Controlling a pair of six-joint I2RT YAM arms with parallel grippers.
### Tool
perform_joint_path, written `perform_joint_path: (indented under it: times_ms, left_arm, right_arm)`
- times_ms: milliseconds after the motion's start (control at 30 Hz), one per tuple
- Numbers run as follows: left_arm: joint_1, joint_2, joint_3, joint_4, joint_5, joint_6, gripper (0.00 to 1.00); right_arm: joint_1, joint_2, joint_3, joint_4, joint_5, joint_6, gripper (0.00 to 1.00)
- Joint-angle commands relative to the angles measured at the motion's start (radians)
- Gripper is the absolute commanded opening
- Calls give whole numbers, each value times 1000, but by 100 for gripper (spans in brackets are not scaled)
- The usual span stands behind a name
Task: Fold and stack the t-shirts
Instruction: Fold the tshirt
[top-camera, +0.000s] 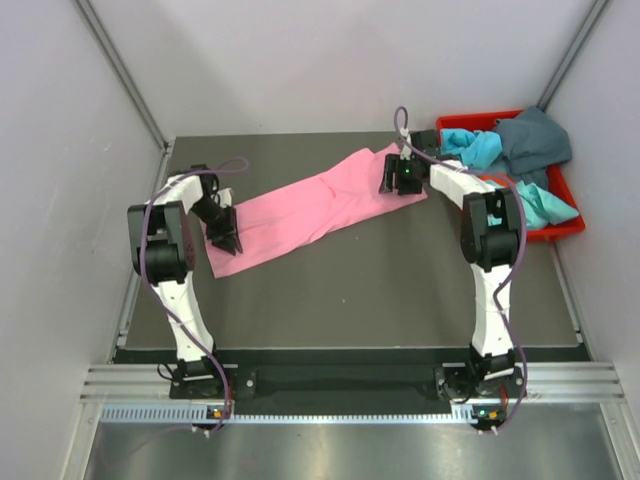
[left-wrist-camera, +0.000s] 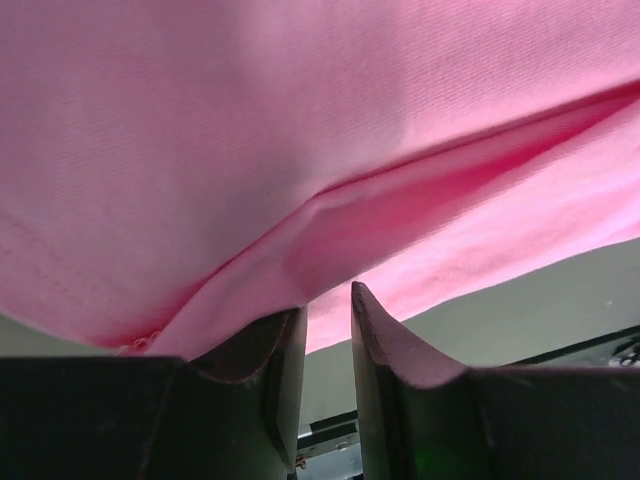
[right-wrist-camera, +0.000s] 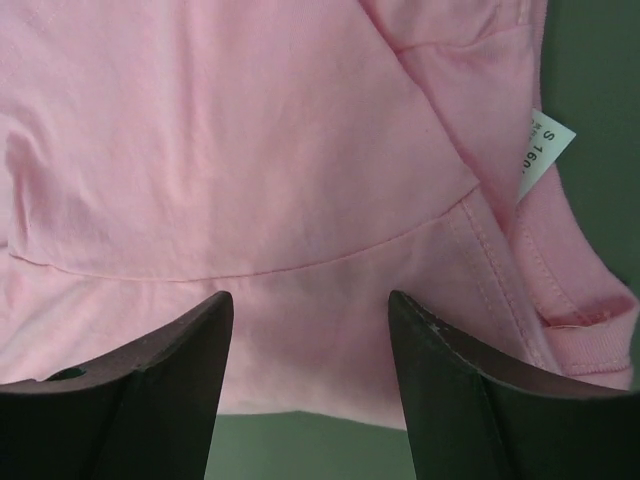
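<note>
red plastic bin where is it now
Top view: the red plastic bin sits at the far right, beside the right gripper, holding a turquoise shirt and a teal-grey shirt.

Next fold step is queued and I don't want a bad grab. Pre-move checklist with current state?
1. Right pincer open over the collar end of the pink shirt: ok.
2. Left pincer gripping the hem: cannot tell; jaws nearly closed, no cloth seen between them.
3. Shirt lying flat: not ok, doubled lengthwise and creased.
4. Shirt outside the red bin: ok.
5. Other shirts inside the bin: ok.
</note>
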Motion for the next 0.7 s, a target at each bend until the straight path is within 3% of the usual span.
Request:
perform_joint_path:
  times_ms: [0, 200, 433, 667]
  left_arm:
    - [-22, 8, 8, -10, -67, 18, 30]
    - [-42, -10, -57, 1, -144, 30, 30]
    - [-103, -67, -128, 44, -349, 75, 30]
    - [-177, -76, -166, 64, -414, 119, 28]
  right_arm:
    - [-7, 47, 59, 14, -8, 55, 64]
    - [-14, 144, 169, 17, -47, 90, 64]
    - [-15, 210, 258, 28, -93, 128, 64]
    - [-12, 256, 333, 40, -104, 141, 64]
